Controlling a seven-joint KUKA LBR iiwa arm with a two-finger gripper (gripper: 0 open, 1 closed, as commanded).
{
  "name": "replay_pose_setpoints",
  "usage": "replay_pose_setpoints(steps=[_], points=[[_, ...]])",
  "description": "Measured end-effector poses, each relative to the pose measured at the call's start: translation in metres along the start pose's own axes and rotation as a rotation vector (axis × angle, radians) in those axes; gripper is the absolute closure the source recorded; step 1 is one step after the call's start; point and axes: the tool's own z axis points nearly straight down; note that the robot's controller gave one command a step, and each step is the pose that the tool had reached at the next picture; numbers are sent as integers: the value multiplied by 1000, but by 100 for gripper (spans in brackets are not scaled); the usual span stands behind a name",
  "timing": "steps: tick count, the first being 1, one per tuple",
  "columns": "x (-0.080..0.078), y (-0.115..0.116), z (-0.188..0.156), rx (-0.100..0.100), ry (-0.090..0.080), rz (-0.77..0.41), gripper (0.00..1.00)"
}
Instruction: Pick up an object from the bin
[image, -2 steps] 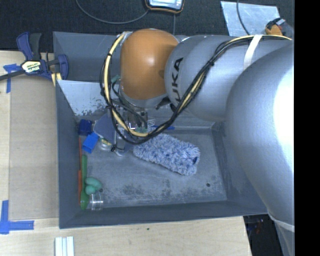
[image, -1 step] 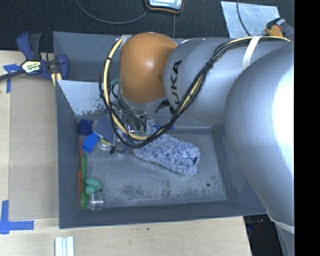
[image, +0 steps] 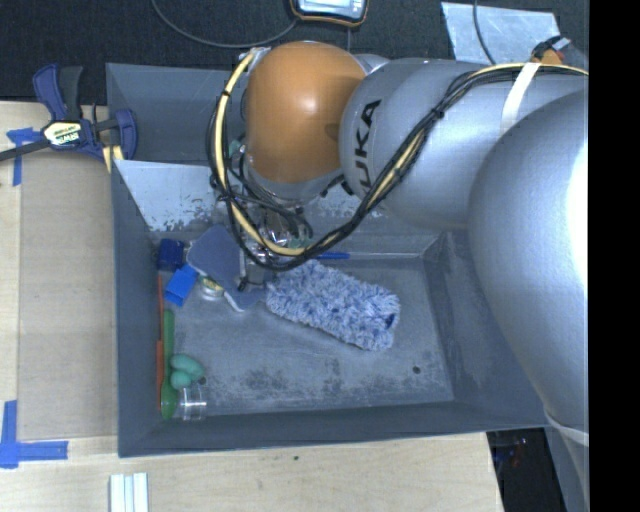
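Note:
My gripper (image: 252, 272) hangs low in the bin's back-left part, under the arm's wrist. It is just at the left end of a fuzzy blue-and-white cloth mitt (image: 335, 308) that lies across the middle of the floor. A flat grey-blue piece (image: 213, 250) lies right beside the gripper on its left, partly under the cables. A small pale thing (image: 213, 290) rests on the floor just left of the gripper's tip. Nothing shows as held.
Two blue blocks (image: 176, 272) sit by the left wall. Along that wall lie a thin red and green stick (image: 161, 345), a green lump (image: 183, 374) and a clear small piece (image: 192, 406). The arm covers the bin's back and right side.

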Motion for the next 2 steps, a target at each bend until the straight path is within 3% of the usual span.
replay_pose_setpoints(steps=[1, 2], points=[[17, 0, 10, -1, -2, 47, 0], [23, 5, 57, 0, -4, -45, 0]])
